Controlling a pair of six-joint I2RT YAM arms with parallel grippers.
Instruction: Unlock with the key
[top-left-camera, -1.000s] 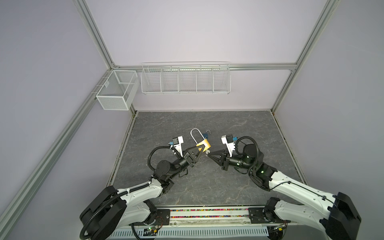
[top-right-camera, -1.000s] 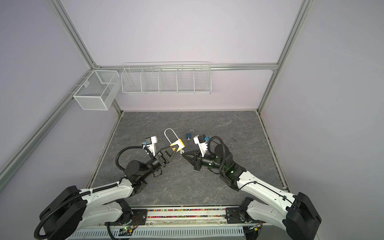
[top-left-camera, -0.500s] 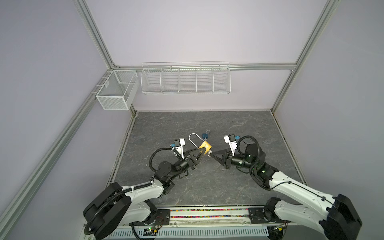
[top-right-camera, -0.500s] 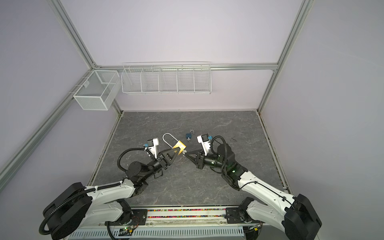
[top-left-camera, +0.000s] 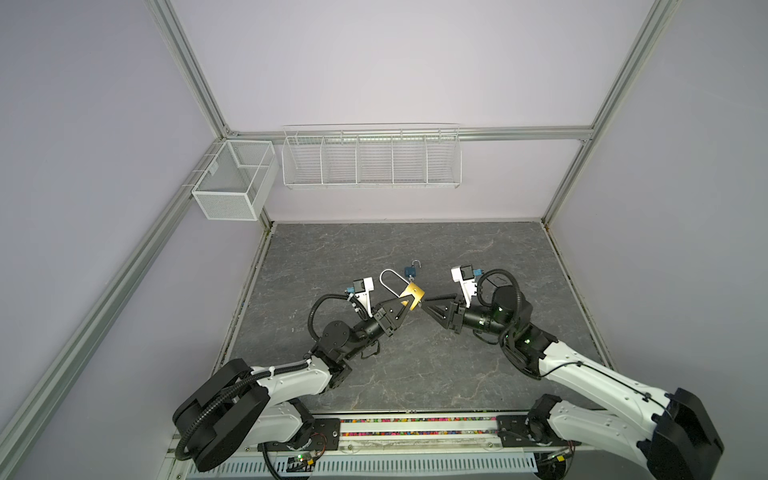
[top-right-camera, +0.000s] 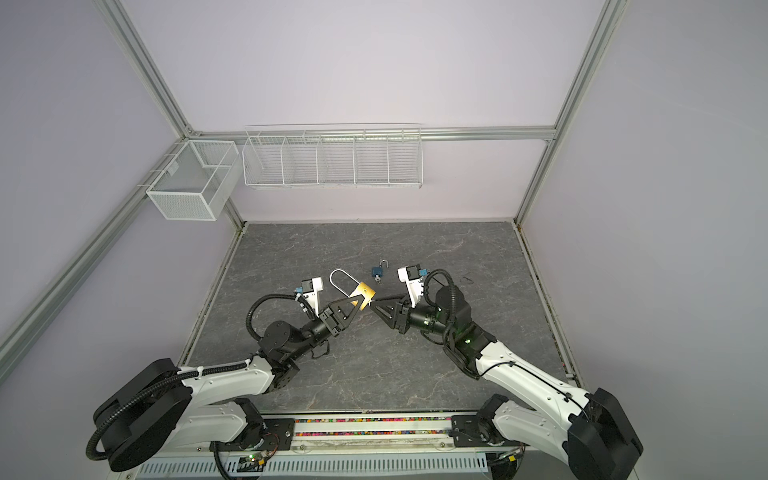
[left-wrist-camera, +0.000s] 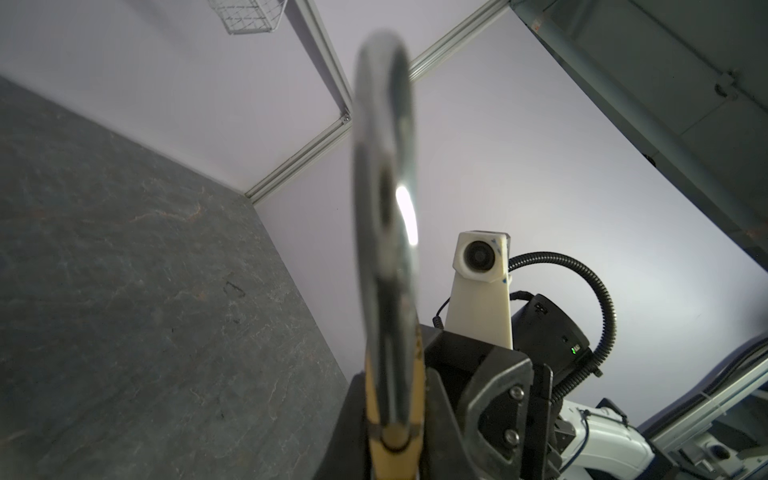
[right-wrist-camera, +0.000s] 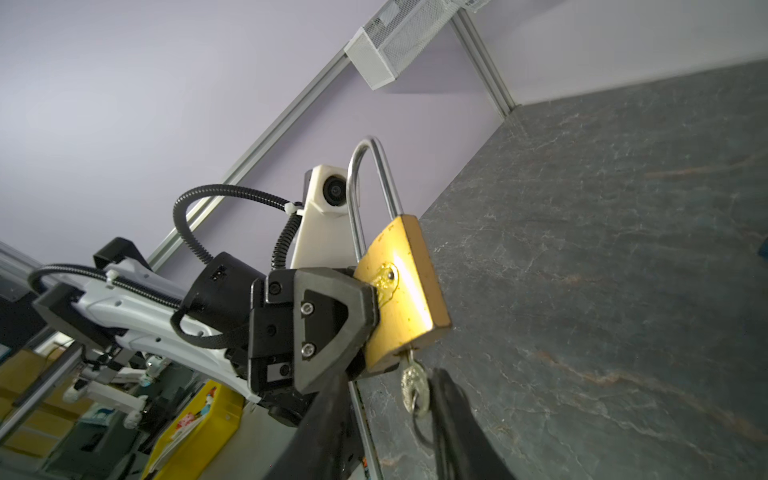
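A brass padlock (top-left-camera: 414, 296) (top-right-camera: 363, 294) (right-wrist-camera: 401, 299) with a long silver shackle (left-wrist-camera: 384, 166) is held above the table, my left gripper (top-left-camera: 405, 302) (top-right-camera: 353, 301) (left-wrist-camera: 395, 436) shut on its body. Both shackle legs reach the body. A silver key (right-wrist-camera: 413, 384) with a ring sticks out of the keyhole in the lock's underside. My right gripper (top-left-camera: 424, 304) (top-right-camera: 372, 302) (right-wrist-camera: 388, 386) faces the lock from the right and is open. Its fingers (right-wrist-camera: 451, 407) stand on either side of the key, a gap showing at the key.
A small blue padlock (top-left-camera: 411, 271) (top-right-camera: 378, 271) with its shackle swung open lies on the grey table (top-left-camera: 478, 257) just behind the grippers. A white mesh basket (top-left-camera: 235, 183) hangs on the left wall and a wire rack (top-left-camera: 372, 156) on the back wall.
My right gripper has gone from shut to open, and the key stays in the lock. Both grippers and the padlock shifted slightly.
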